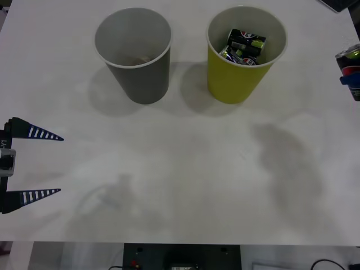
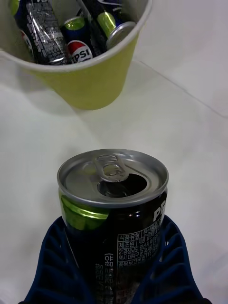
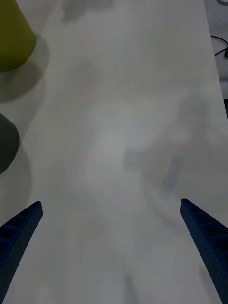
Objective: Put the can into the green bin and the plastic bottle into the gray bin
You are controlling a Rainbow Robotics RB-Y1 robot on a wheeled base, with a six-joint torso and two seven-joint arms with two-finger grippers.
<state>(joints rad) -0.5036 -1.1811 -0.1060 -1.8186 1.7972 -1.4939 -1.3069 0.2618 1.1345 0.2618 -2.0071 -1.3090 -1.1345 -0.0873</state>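
Observation:
My right gripper [image 1: 352, 79] hangs at the table's far right edge, to the right of the green bin [image 1: 235, 84], and is shut on an upright black and lime can [image 1: 349, 61]. In the right wrist view the can [image 2: 112, 209] has an opened silver top and sits between the blue fingers [image 2: 47, 266], a short way from the green bin [image 2: 90, 83], which holds several similar cans [image 2: 78, 45]. The gray bin [image 1: 140, 79] stands left of the green one. The plastic bottle is out of view. My left gripper [image 1: 61, 165] waits open at the table's left edge, holding nothing.
In the left wrist view the open left gripper [image 3: 110, 204] hovers over bare white table [image 3: 123, 142], with the green bin [image 3: 12, 40] and the gray bin [image 3: 5, 142] at one side. The table's front edge [image 1: 180, 243] lies close to the robot base.

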